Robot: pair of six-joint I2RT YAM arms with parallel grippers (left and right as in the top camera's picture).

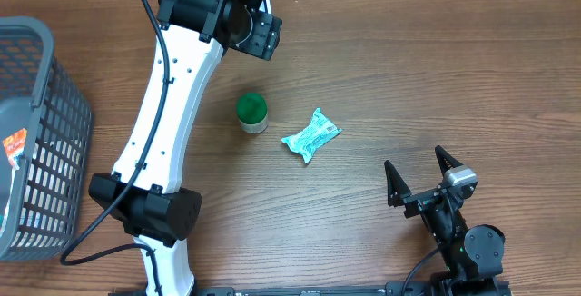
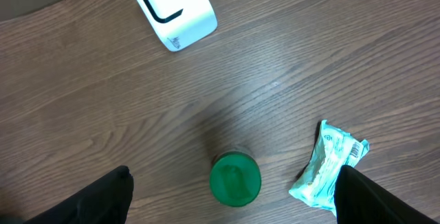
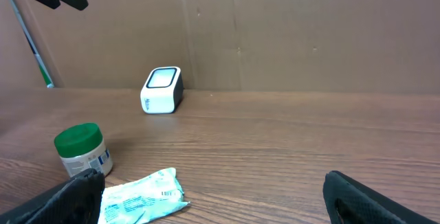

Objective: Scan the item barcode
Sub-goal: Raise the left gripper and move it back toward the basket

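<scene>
You are looking at a brown wooden surface [image 1: 381, 69] backed by cardboard. At the far left, a grey basket [image 1: 36, 133] is sitting at the edge. Your left gripper [image 2: 235, 171] is hovering wide open, gripping nothing, above the white scanner [image 2: 172, 7] and the green-lidded jar [image 1: 251, 112]. The jar is standing upright mid-surface, with a crumpled teal packet [image 1: 310, 136] lying just right of it, not touching. Your right gripper [image 1: 414, 160] is sitting fully open, holding nothing, at the near right.
</scene>
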